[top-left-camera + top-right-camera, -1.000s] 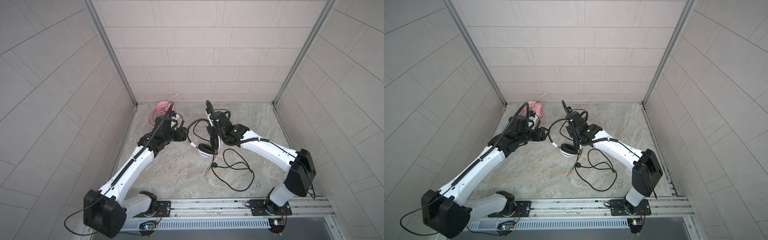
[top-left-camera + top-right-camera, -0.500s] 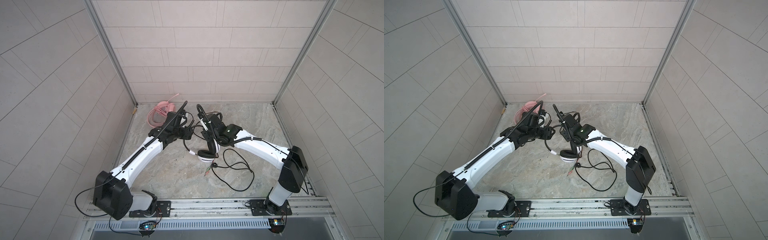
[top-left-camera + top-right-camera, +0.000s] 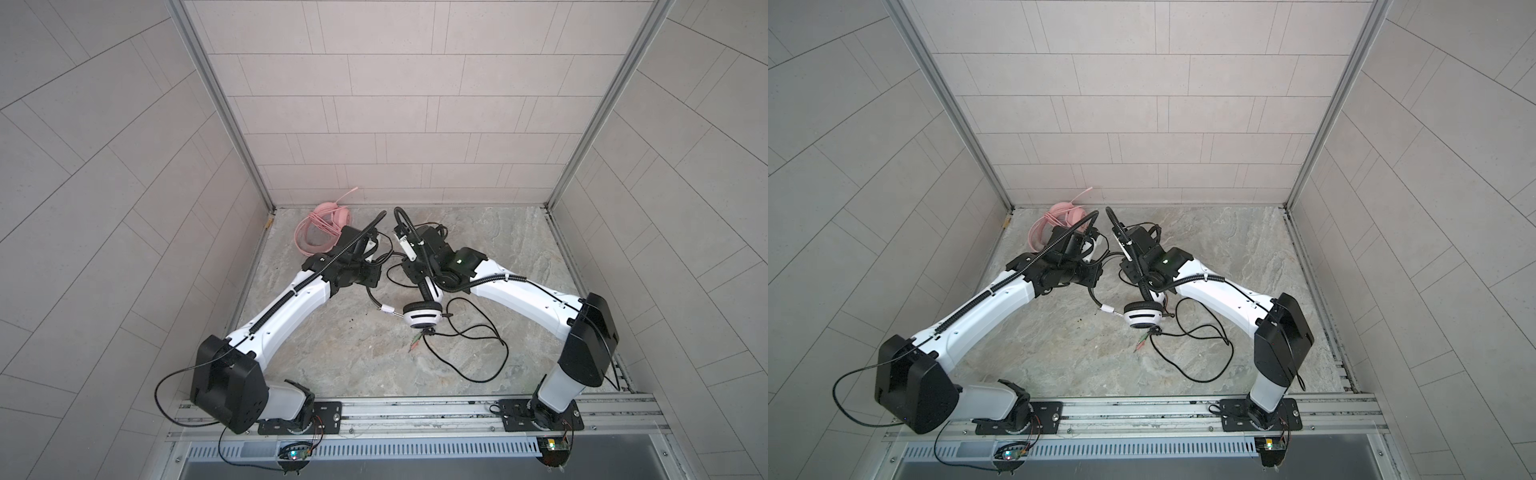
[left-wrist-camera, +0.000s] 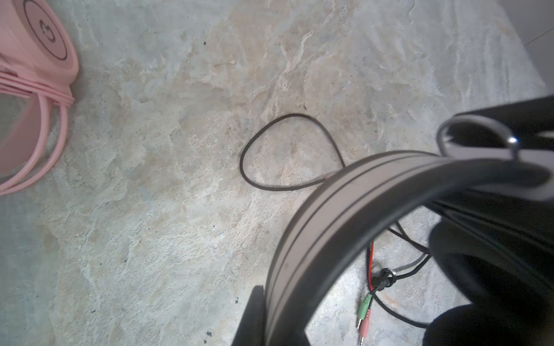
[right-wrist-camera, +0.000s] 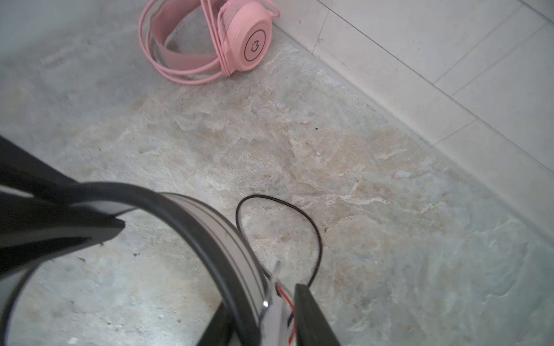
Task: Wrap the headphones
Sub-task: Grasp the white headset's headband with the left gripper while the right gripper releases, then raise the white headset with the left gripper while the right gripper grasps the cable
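Our left gripper (image 5: 102, 209) is squeezed shut on the black-and-white headphones (image 3: 422, 319); our right gripper (image 5: 263, 314) sits a little open around their band (image 4: 329, 209).

pink headset (image 3: 1054, 216): back-left corner | white-and-black headset (image 3: 1142, 315): centre | black cable (image 3: 1204, 357): loose loops

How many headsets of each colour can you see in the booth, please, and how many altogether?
pink headset: 1
white-and-black headset: 1
Total: 2
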{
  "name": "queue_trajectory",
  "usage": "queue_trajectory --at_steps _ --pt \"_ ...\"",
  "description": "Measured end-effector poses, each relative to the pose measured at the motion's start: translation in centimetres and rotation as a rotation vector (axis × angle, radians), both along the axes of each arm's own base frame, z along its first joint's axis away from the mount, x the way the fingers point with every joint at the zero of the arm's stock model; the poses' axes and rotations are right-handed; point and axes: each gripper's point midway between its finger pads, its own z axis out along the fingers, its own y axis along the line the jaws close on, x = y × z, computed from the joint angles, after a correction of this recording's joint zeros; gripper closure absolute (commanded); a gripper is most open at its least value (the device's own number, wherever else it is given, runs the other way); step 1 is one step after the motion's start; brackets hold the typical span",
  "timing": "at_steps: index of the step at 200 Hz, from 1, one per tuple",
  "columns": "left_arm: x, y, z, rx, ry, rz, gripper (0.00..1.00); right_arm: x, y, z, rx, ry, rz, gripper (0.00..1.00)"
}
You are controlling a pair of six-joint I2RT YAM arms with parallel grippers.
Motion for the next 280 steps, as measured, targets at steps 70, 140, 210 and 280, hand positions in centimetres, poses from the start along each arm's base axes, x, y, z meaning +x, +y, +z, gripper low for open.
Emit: queue_trajectory --at_steps 70,140,210,280 --pt "1.7 6.5 1.5 -0.013 0.02 0.173 1.0 1.0 -9.6 6.6 0.288 -0.089 -0.188 0.37" --pt "4.5 11.5 12.2 -0.279 -0.175 0.326 1.0 1.4 -15.4 -4.4 0.401 0.17 -0.355 0.38" --pt "5.4 11.2 26.2 -0.513 -0.47 0.286 1.0 -2.3 -8.2 -12.5 0.43 0.459 -0.167 0.41" --pt "5.8 12.9 34.1 -0.612 -0.611 0.285 1.0 -3.7 -4.4 -15.2 0.379 0.531 -0.062 0.4"
